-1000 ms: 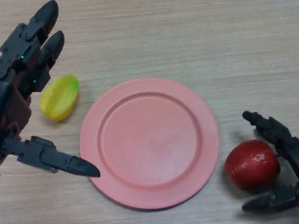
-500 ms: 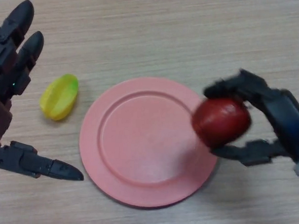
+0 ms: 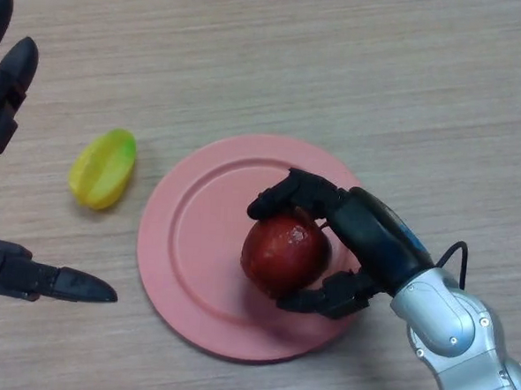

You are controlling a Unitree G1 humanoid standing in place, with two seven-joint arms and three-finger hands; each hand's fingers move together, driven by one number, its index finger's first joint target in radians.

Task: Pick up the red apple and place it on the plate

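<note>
Curling its fingers and thumb around the red apple [image 3: 284,253], the right hand [image 3: 358,226] holds it over the middle of the pink plate [image 3: 195,244]. A yellow-green fruit [image 3: 103,169] lies on the tabletop [image 3: 339,67] just left of the plate, and the left hand [image 3: 4,126] shows at the view's left edge with fingers spread straight, holding nothing.

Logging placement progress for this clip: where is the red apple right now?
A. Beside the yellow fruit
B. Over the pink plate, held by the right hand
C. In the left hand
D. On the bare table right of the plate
B: the right hand has its fingers curled round the red apple over the pink plate.
</note>
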